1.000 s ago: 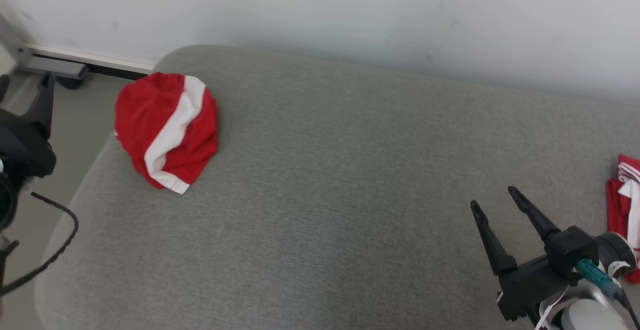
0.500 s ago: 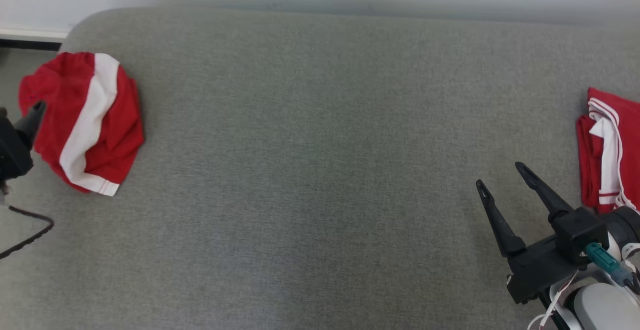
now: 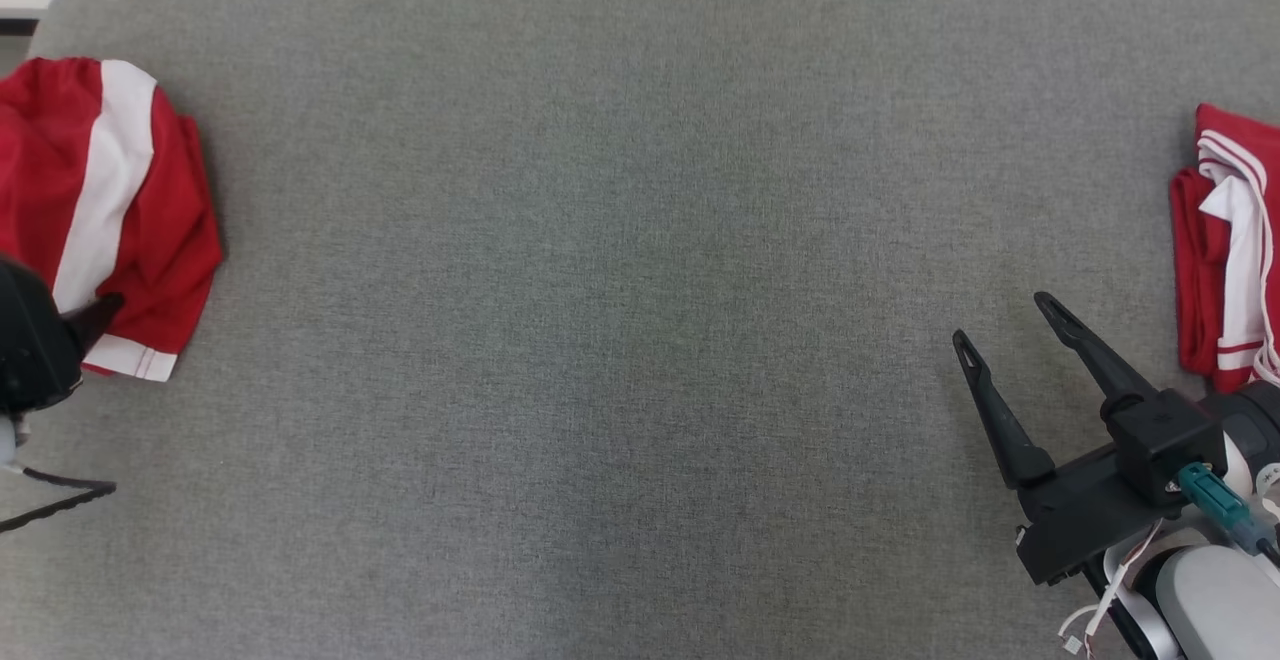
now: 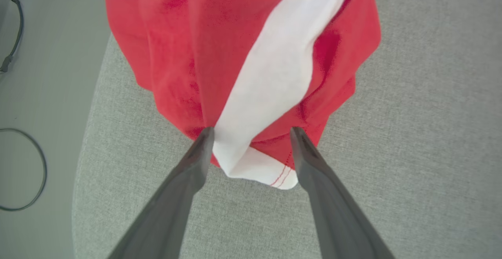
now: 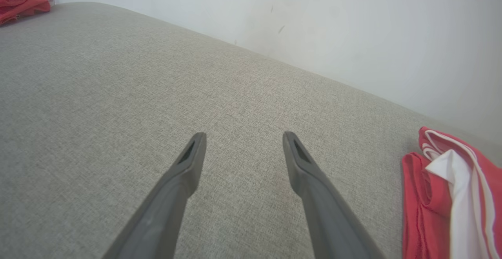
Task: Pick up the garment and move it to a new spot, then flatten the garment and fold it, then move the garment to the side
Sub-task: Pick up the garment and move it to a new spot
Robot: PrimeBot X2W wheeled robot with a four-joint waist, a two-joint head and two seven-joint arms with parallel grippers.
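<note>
Two spread fingers of left gripper flank hem of crumpled red white-striped garment, bulk at twelve o'clock; right gripper open, empty, well apart.

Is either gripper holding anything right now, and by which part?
Nothing is held. The left gripper is open, straddling the white-striped hem of the red garment; the right gripper is open over the grey cushion.
</note>
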